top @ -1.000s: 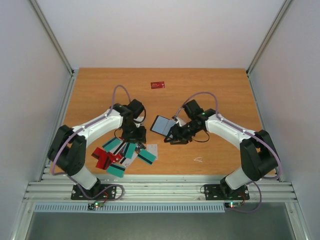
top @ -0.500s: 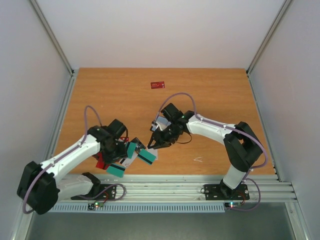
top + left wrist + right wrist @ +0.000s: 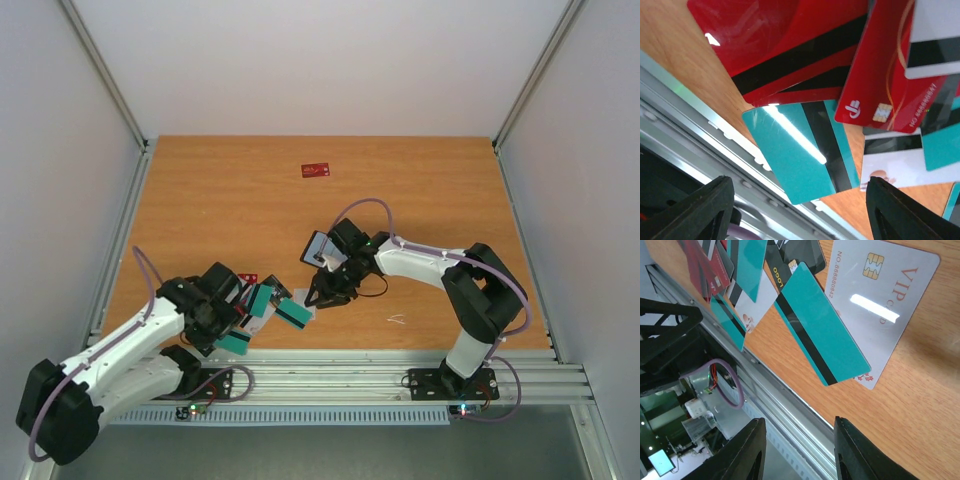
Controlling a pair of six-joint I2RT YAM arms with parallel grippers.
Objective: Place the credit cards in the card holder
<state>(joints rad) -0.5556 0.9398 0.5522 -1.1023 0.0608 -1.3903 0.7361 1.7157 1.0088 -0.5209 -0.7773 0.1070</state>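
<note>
- Left wrist view: the left hand (image 3: 798, 181) hangs low over the near end of the credit cards (image 3: 262, 302). Its fingers (image 3: 700, 212) are spread wide with nothing between them.
- Straight below it a near teal card (image 3: 790, 155) with a dark stripe lies against the metal rail (image 3: 690, 115). Overlapping red cards (image 3: 785, 45) lie just beyond.
- The left arm lies stretched and low from the near left corner. A second ago it arched over the pile from farther in.
- The right hand (image 3: 799, 421) tilts down at the pile's right end, fingers apart and empty.
- Ahead of those fingers a second teal card (image 3: 825, 335) overlaps a white VIP card (image 3: 885, 305) on the counter (image 3: 920, 405).
- The right arm is folded sharply at the elbow. A second ago its hand was at the card holder, and it has since swung nearer to the pile.
- The card holder (image 3: 318, 245) lies open just behind the right hand, pale inside up, where it lay before.
- Far beyond both hands a lone red card (image 3: 316, 170) lies unmoved.
</note>
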